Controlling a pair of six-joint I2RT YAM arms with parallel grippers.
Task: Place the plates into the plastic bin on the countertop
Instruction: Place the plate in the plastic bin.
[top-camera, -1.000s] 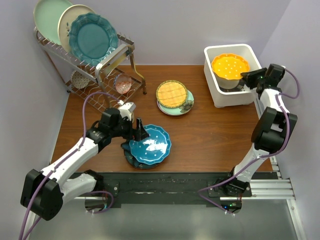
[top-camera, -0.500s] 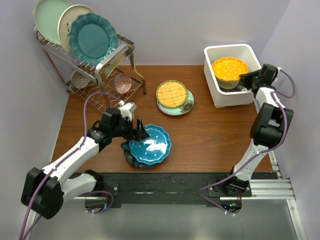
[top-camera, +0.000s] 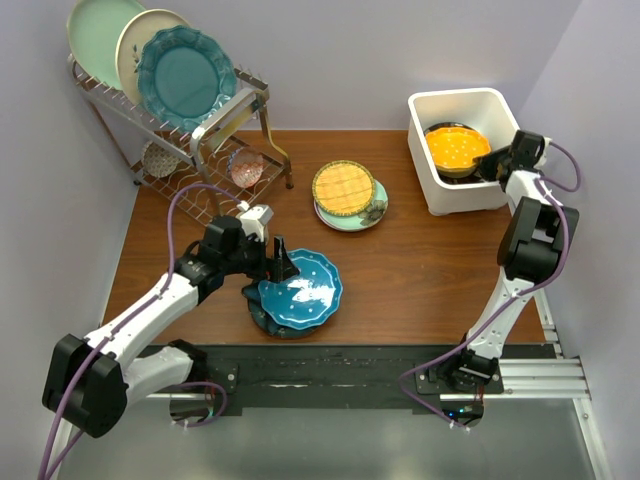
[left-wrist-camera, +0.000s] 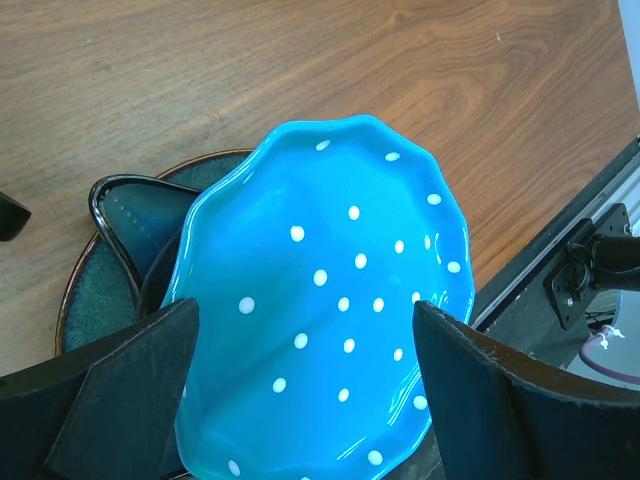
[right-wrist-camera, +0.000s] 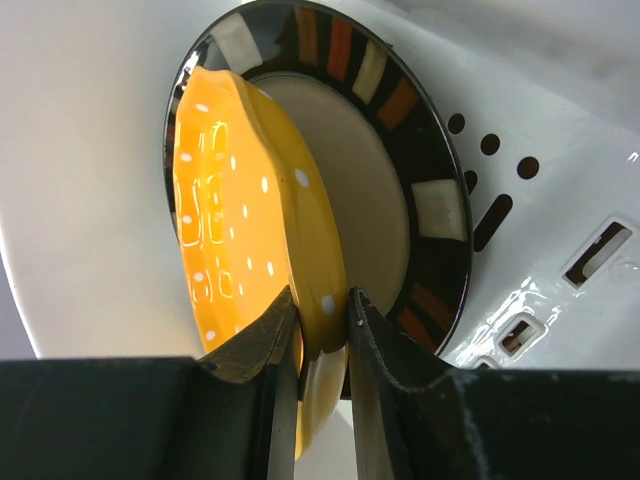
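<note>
An orange scalloped plate (top-camera: 455, 148) hangs tilted inside the white plastic bin (top-camera: 470, 100). My right gripper (top-camera: 492, 160) is shut on its near rim. In the right wrist view both fingers (right-wrist-camera: 322, 310) pinch that orange rim (right-wrist-camera: 230, 220), just above a black-rimmed cream plate (right-wrist-camera: 400, 200) lying on the bin's floor (right-wrist-camera: 540, 120). A blue dotted plate (top-camera: 300, 290) rests tilted on a dark teal plate (top-camera: 262, 318) near the front of the countertop (top-camera: 430, 270). My left gripper (top-camera: 282, 268) stands open over its back left rim, one finger at each side of the blue plate (left-wrist-camera: 330, 280).
A yellow lattice plate (top-camera: 343, 187) lies on a pale green plate (top-camera: 368, 212) mid-table. A wire rack (top-camera: 200, 130) with upright plates stands at the back left. Purple walls close in on both sides.
My right gripper has carried the orange plate down and deeper into the bin, so the black-rimmed plate now shows beneath it. The left arm has not moved.
</note>
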